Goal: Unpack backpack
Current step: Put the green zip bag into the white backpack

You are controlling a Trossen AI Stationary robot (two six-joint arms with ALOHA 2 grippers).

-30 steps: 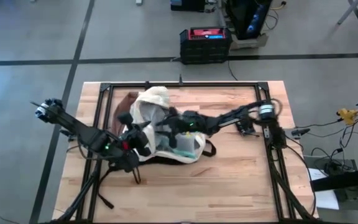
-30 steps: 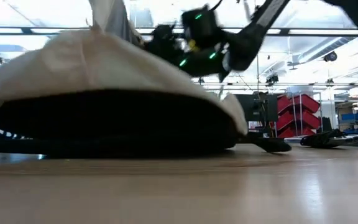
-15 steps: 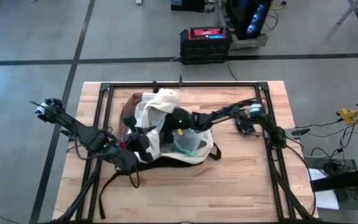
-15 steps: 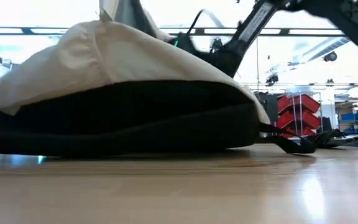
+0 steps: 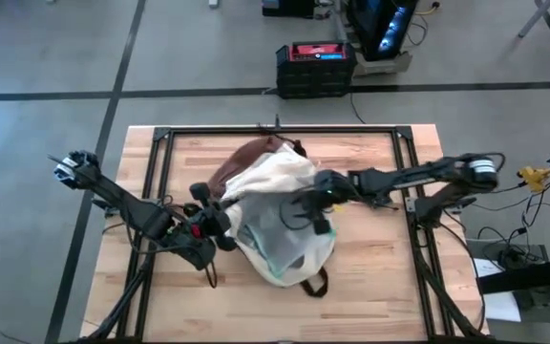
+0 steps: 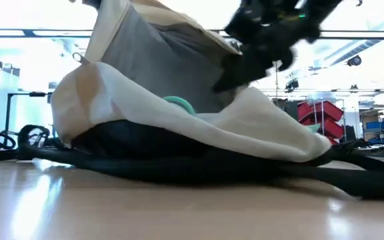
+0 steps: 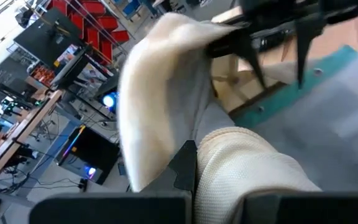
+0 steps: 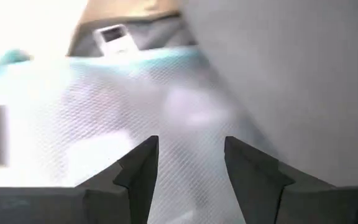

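Note:
The cream-white backpack (image 5: 270, 205) lies mid-table, its reddish-brown base (image 5: 256, 153) toward the far edge and its grey-lined mouth (image 6: 159, 60) gaping toward the near side. A clear teal-edged pouch (image 8: 104, 106) lies inside the mouth, and its teal edge (image 6: 179, 103) shows in the low view. My left gripper (image 5: 220, 225) is at the backpack's left side, shut on its fabric. My right gripper (image 5: 304, 207) hovers over the mouth from the right. It is open, with the pouch spread before its fingers (image 8: 145, 165). My left gripper pinches a bunched fold of the backpack's cream rim fabric (image 7: 241, 174) between its two fingers, coming level from the table's left. That edge is held up off the table while the backpack's underside rests on the wood. My right gripper: I cannot tell whether its fingers touch the pouch.
Black straps trail from the backpack onto the table toward the near edge (image 5: 313, 285) and along the table in front of the low camera (image 6: 352, 177). A black metal frame (image 5: 275, 131) borders the table. Bare wood lies on the near right (image 5: 380, 287).
The backpack has swung around and slid toward the table's right and near side. Its brown base now points at the far edge, and its mouth is lifted open. My right gripper has drawn back from deep in the bag toward the right. My left gripper sank slightly, keeping its hold.

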